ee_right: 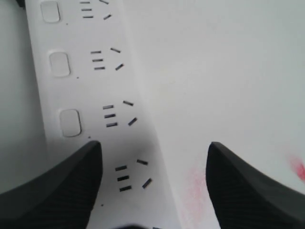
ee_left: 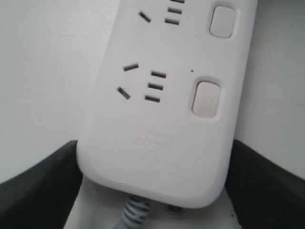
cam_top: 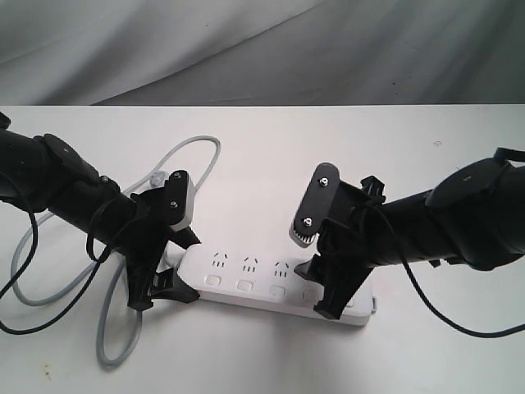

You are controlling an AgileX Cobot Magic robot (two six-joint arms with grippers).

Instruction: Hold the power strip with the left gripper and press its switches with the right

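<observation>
The white power strip [cam_top: 262,279] lies flat on the white table, its grey cord [cam_top: 107,328] looping off to the left. My left gripper [cam_top: 164,291] is shut on the cord end of the power strip [ee_left: 162,124], a black finger [ee_left: 38,191] against each long side. The switches [cam_top: 244,285] run along the near edge, and two show in the left wrist view [ee_left: 206,98]. My right gripper [cam_top: 324,287] hovers open over the strip's right part. One of its fingers [ee_right: 57,191] sits over the switch row beyond the third switch [ee_right: 70,122], the other finger [ee_right: 252,191] over bare table.
Loose black cables [cam_top: 16,271] [cam_top: 447,320] hang from the left arm and the right arm. A grey cloth backdrop [cam_top: 262,49] rises behind the table's far edge. Faint pink marks [ee_right: 195,186] stain the table beside the strip.
</observation>
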